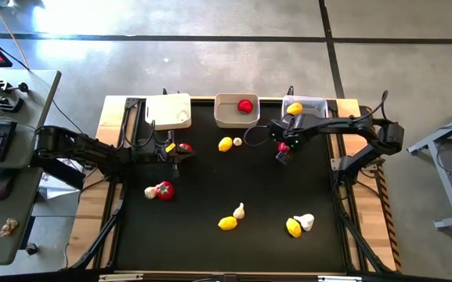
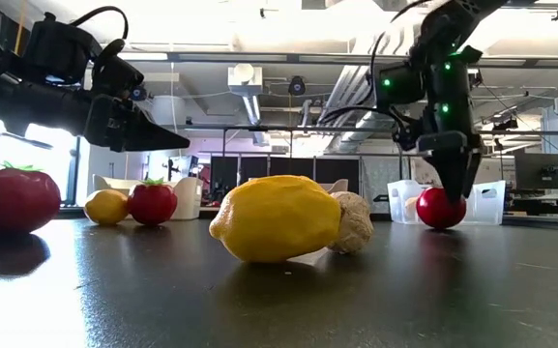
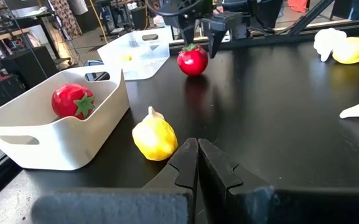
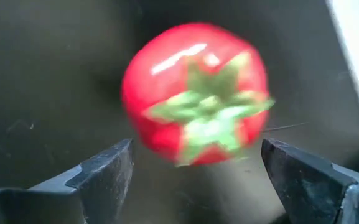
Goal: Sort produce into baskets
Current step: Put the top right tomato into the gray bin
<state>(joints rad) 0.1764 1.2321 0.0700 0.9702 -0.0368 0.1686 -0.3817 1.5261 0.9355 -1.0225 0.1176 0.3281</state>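
Observation:
My right gripper points down over a red tomato that sits on the black table in front of the clear basket. It is open, one finger on each side of the tomato, with a gap on both sides. The clear basket holds a lemon. The greyish-white basket holds a tomato. The white basket stands at the far left. My left gripper is shut and held level above the table, beside another tomato.
Loose produce lies on the table: a lemon with a garlic bulb near the middle basket, a tomato with garlic at the left, and two lemon-and-garlic pairs toward the near edge.

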